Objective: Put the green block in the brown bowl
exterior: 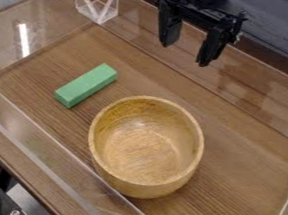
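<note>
The green block (86, 84) lies flat on the wooden tabletop at the left, its long side running diagonally from lower left to upper right. The brown bowl (146, 146) stands just right of it, near the front, round and empty, with thick wooden walls. My gripper (194, 36) hangs at the top of the view, well above and behind both, its dark fingers spread open and pointing down with nothing between them.
A clear plastic wall (43, 171) rings the table (248, 109) along the front and sides. A small clear triangular stand (97, 5) sits at the back left corner.
</note>
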`<action>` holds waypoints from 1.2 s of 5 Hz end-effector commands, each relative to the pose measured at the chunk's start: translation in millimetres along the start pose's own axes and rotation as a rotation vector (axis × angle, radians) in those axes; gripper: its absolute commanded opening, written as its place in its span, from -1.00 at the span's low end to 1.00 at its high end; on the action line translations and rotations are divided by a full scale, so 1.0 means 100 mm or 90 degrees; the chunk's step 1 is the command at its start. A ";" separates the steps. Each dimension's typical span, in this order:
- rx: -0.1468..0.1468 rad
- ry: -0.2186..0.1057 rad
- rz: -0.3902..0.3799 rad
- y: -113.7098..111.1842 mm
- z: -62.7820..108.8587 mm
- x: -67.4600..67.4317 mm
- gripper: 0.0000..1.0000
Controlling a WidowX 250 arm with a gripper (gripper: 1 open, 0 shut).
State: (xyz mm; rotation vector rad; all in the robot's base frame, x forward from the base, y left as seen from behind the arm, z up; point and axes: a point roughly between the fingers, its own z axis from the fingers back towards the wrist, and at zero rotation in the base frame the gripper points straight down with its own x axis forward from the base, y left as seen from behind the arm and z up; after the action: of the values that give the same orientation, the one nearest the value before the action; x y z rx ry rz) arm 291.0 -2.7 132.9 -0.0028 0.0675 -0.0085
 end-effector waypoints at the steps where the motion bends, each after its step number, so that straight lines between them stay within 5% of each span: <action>1: 0.002 0.002 -0.012 0.17 -0.06 -0.06 1.00; 2: 0.009 0.008 -0.032 0.49 -0.25 -0.23 1.00; 4: 0.024 -0.050 -0.059 1.06 -0.38 -0.51 1.00; 6: 0.018 -0.063 -0.063 1.17 -0.56 -0.52 1.00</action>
State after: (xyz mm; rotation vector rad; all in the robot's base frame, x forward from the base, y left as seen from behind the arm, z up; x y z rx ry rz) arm 233.3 109.7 71.1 0.0042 0.0005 -0.1175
